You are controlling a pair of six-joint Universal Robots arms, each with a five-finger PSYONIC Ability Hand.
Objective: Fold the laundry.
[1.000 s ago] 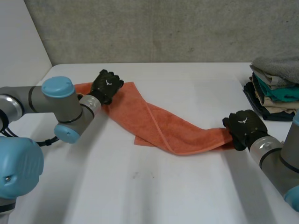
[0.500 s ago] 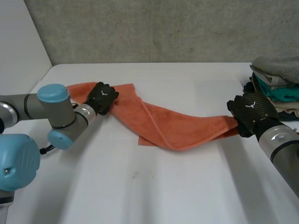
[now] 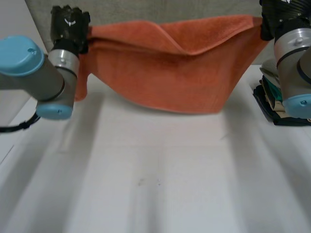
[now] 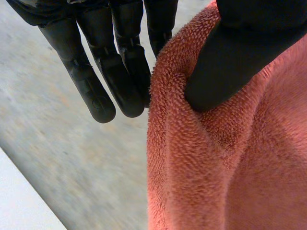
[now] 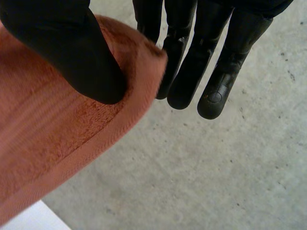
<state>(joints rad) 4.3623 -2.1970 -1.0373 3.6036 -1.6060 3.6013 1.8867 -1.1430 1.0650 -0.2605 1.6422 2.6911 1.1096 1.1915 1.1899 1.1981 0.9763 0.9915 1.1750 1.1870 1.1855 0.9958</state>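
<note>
An orange towel (image 3: 165, 68) hangs stretched above the white desk (image 3: 155, 184). The left hand (image 3: 69, 22) and right hand (image 3: 282, 12) each pinch an upper corner between thumb and fingers; its lower edge appears to clear the desk.

The left hand (image 3: 69, 22) and right hand (image 3: 282, 14) are matte black; the left bears a small white mark (image 3: 70, 21), perhaps a logo. The left arm (image 3: 41, 83) and right arm (image 3: 294, 58) are grey tubes with light-blue caps (image 3: 19, 48) and silvery wrist rings (image 3: 63, 59).
</note>
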